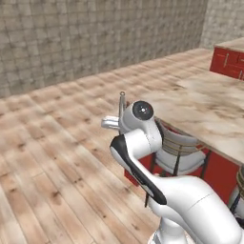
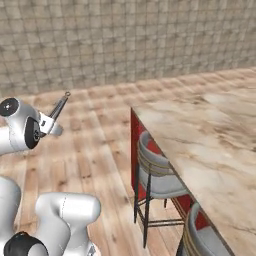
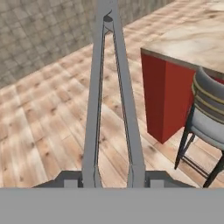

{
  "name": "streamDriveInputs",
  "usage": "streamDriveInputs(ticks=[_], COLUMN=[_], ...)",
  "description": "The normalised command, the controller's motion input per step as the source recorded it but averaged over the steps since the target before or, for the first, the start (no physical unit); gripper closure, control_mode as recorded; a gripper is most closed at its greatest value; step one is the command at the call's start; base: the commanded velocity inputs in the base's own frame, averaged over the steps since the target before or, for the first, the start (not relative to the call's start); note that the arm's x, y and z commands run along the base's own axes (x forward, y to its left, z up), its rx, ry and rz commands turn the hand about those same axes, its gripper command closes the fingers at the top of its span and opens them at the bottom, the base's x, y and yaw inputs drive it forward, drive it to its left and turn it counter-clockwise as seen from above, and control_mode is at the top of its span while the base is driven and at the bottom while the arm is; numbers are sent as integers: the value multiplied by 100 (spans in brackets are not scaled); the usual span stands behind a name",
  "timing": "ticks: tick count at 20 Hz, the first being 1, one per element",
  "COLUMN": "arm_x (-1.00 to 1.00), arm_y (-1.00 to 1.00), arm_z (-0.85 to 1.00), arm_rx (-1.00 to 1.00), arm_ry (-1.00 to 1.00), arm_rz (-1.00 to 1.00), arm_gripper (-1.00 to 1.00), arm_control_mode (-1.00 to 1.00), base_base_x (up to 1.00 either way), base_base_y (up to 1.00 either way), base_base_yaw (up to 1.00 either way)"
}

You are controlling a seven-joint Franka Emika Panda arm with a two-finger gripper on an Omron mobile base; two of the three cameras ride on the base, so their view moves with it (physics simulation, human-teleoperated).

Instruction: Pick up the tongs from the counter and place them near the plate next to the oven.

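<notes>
The gripper (image 3: 113, 178) pinches the tongs (image 3: 111, 87) at their open ends. Their long axis runs to 12 o'clock from the fingers (hand view), with the counter (image 3: 192, 39) at 2 o'clock.

The slim grey metal tongs (image 3: 111, 94) are showing against brown wood-plank flooring (image 3: 48, 118), beside the beige brown-veined stone counter (image 2: 210, 135) on its red base (image 3: 164, 98).

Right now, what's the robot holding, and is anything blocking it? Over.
End effector shut on the tongs. Tongs held off the counter, over the wood floor, pointing away from the hand. Stool beside the counter; nothing directly ahead.
</notes>
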Motion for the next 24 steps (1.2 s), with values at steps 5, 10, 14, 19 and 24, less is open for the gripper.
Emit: streamDriveInputs(ticks=[5,10,14,19,24], arm_x=[0,0,0,0,0], arm_y=[0,0,0,0,0], arm_z=[0,0,0,0,0], arm_rx=[0,0,0,0,0], arm_ry=[0,0,0,0,0], arm_rz=[0,0,0,0,0], arm_gripper=[100,100,100,100,100], arm_control_mode=[100,100,100,100,100], base_base_x=[100,100,100,100,100], base_base_y=[94,100,100,100,100], base_base_yaw=[-43,-44,-42,-42,-42])
